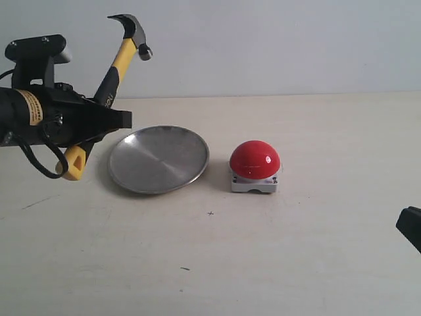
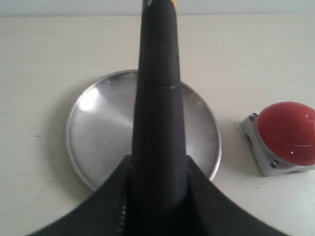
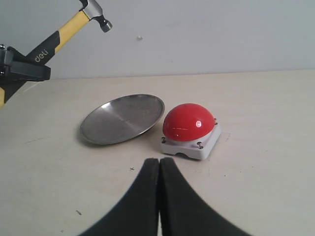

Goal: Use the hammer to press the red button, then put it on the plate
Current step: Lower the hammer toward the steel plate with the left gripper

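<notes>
Three things: steel-headed hammer (image 1: 122,59), shiny round plate (image 1: 158,160), glossy red dome button (image 1: 255,160)

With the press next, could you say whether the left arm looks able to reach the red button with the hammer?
Probably yes: the left claw holds the hammer raised beside the plate; nothing stands over the red button, and the right claw sits clear.

left wrist view | plate (image 2: 98,128): middle hidden behind hammer (image 2: 157,98) handle | red button (image 2: 288,132): cut by frame edge
</notes>
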{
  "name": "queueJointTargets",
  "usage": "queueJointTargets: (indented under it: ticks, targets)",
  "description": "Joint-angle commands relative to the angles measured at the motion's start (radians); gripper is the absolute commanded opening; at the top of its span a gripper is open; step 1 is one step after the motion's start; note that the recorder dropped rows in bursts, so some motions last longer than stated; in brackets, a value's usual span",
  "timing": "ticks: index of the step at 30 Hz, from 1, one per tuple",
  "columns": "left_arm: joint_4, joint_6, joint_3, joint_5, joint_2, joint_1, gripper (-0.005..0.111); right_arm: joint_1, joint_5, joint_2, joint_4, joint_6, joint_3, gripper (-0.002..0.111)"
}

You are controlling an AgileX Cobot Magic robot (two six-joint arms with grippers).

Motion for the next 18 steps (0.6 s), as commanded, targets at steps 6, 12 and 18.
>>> queueJointTargets:
  ticks: [6,12,18]
  targets:
    - [0.072,0.005,-0.006,-0.132,0.024,0.032,0.000,-0.003,0.004,-0.004,0.006,-0.001,0.005,0.000]
    - [0.072,0.003,-0.006,-0.130,0.024,-0.009,0.000,-0.003,0.004,-0.004,0.006,-0.001,0.005,0.000]
    - [0.072,0.005,-0.006,-0.089,0.024,-0.029,0.000,-0.003,0.004,-0.004,0.006,-0.001,0.005,0.000]
